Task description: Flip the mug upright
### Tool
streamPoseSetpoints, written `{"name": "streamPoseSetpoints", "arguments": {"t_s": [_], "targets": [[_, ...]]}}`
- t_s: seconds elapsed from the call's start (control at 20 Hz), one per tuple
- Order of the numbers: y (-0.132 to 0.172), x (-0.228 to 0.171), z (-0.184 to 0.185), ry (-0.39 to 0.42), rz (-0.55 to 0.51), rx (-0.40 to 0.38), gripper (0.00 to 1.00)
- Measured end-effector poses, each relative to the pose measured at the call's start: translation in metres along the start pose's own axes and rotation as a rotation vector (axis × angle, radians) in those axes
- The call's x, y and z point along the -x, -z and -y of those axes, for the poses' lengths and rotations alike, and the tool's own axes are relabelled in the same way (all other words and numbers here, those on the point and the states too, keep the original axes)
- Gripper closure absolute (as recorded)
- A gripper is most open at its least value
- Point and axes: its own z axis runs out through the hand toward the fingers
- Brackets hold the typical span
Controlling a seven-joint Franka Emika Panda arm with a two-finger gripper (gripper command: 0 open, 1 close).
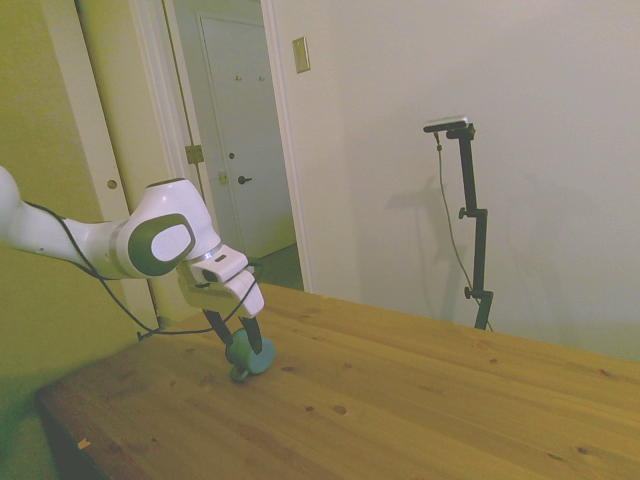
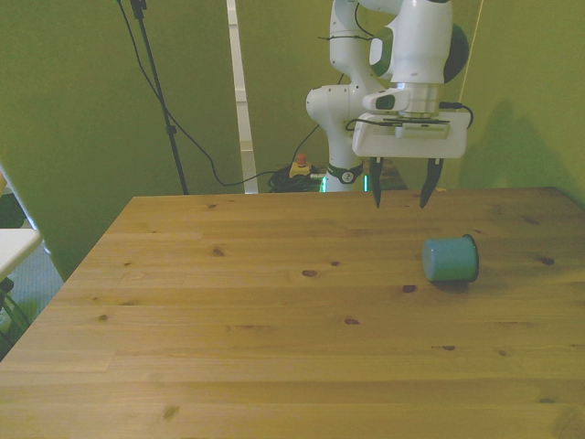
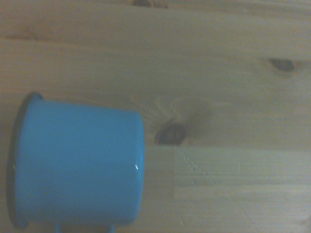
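Approach step, nothing grasped. Small teal cylindrical mug (image 2: 450,260) on its side on the wooden table (image 2: 274,347), toward the front view's right. White two-finger gripper (image 2: 401,198) spread wide, empty, raised above and just behind it. Next, probably: lowered astride the mug wall, then closed.

teal mug (image 2: 450,260) lying sideways on table (image 2: 274,347)
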Motion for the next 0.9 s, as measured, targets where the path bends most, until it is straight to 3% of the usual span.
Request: {"name": "streamPoseSetpoints", "arguments": {"t_s": [0.2, 0.5, 0.9], "targets": [[-0.011, 0.006, 0.049, -0.004, -0.018, 0.0, 0.0], [-0.003, 0.028, 0.067, 0.046, -0.06, 0.001, 0.0], [-0.007, 0.062, 0.087, -0.013, -0.182, 0.103, 0.0]]}}
